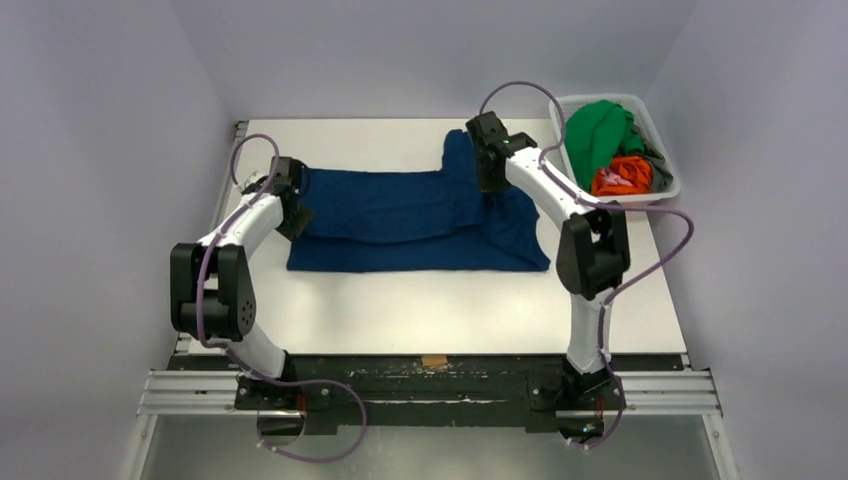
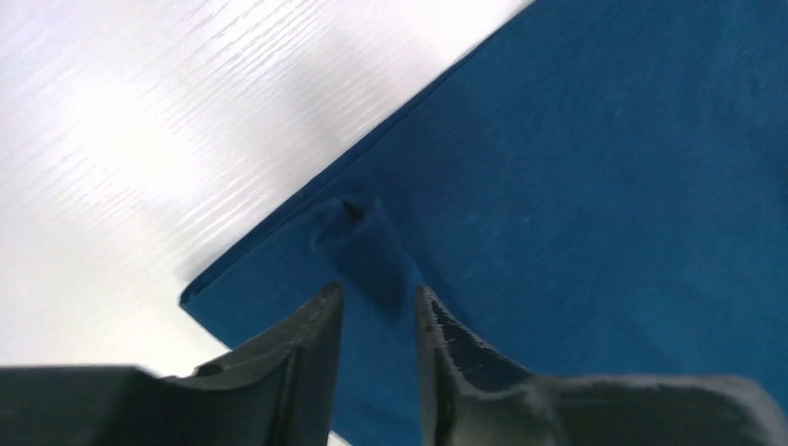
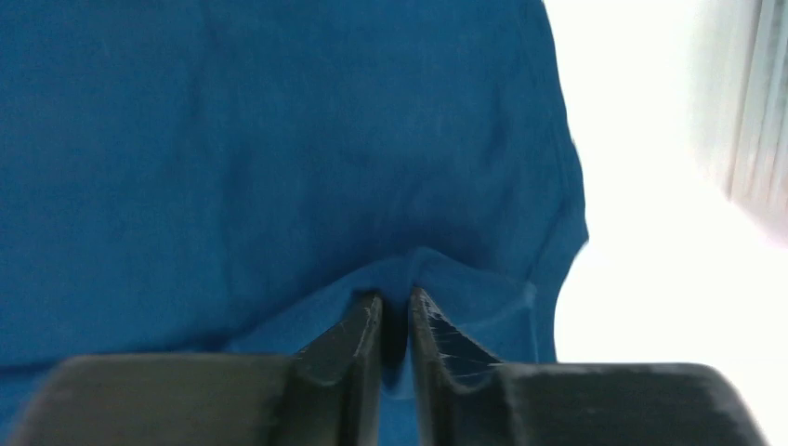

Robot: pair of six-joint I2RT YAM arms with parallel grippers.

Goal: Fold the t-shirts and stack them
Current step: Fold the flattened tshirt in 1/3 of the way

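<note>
The navy blue t-shirt (image 1: pixel 415 220) lies across the middle of the table, partly folded lengthwise, with one sleeve pointing to the far side. No print shows. My left gripper (image 1: pixel 292 205) is at the shirt's left edge; in the left wrist view (image 2: pixel 376 302) its jaws are open over a raised ridge of navy cloth (image 2: pixel 367 246). My right gripper (image 1: pixel 492 185) is over the shirt's right part near the sleeve; in the right wrist view (image 3: pixel 395 307) its jaws are nearly closed on a fold of navy cloth (image 3: pixel 437 269). Green (image 1: pixel 597 132), orange (image 1: pixel 622 176) and dark grey (image 1: pixel 655 165) shirts lie bunched in the basket.
The white plastic basket (image 1: pixel 668 185) stands at the far right corner of the table. Grey walls close in the left, back and right sides. The white tabletop (image 1: pixel 430 310) shows bare in front of the shirt.
</note>
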